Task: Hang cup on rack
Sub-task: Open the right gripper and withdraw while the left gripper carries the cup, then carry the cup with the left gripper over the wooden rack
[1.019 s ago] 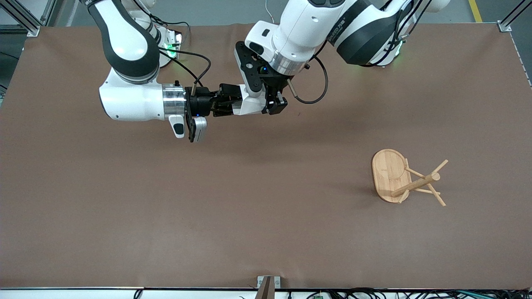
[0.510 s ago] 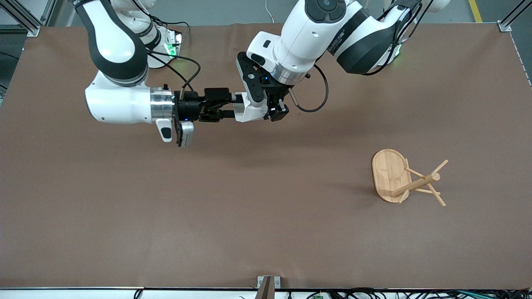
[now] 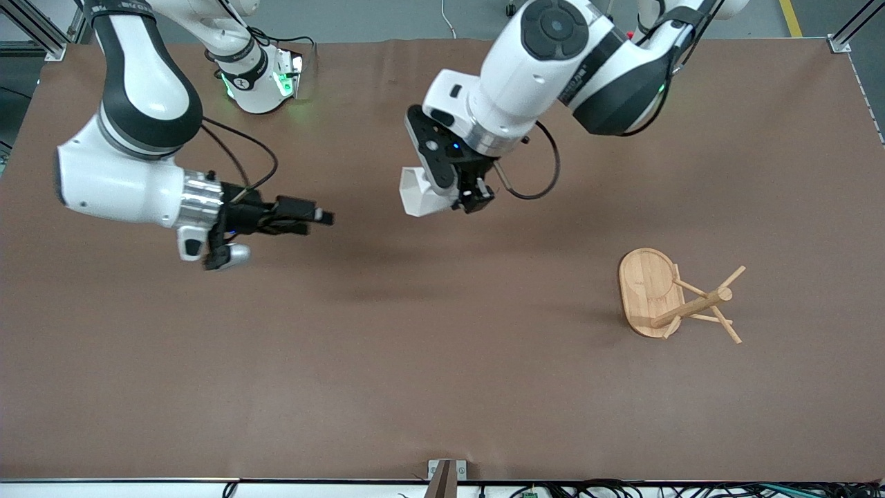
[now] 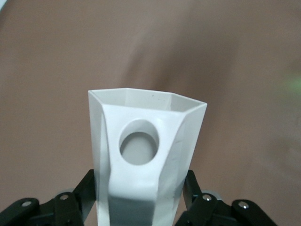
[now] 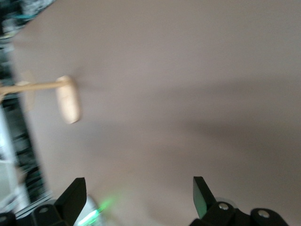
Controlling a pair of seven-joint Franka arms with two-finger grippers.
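My left gripper [image 3: 446, 197] is shut on the white faceted cup [image 3: 419, 191] and holds it in the air over the middle of the table. In the left wrist view the cup [image 4: 146, 155] sits between the black fingers [image 4: 88, 189], with its tab handle and round hole facing the camera. My right gripper [image 3: 321, 217] is open and empty, over the table toward the right arm's end and apart from the cup. The bamboo rack [image 3: 664, 297] is toward the left arm's end. It stands upright on its flat base.
The brown table cover [image 3: 442, 380] is bare around the rack. The rack also shows blurred in the right wrist view [image 5: 68, 101], well away from the open right gripper [image 5: 138, 195]. A small metal bracket [image 3: 446, 470] sits at the table edge nearest the camera.
The right gripper let go of the cup and drew back toward the right arm's end. The left gripper keeps the cup and has shifted slightly toward the camera.
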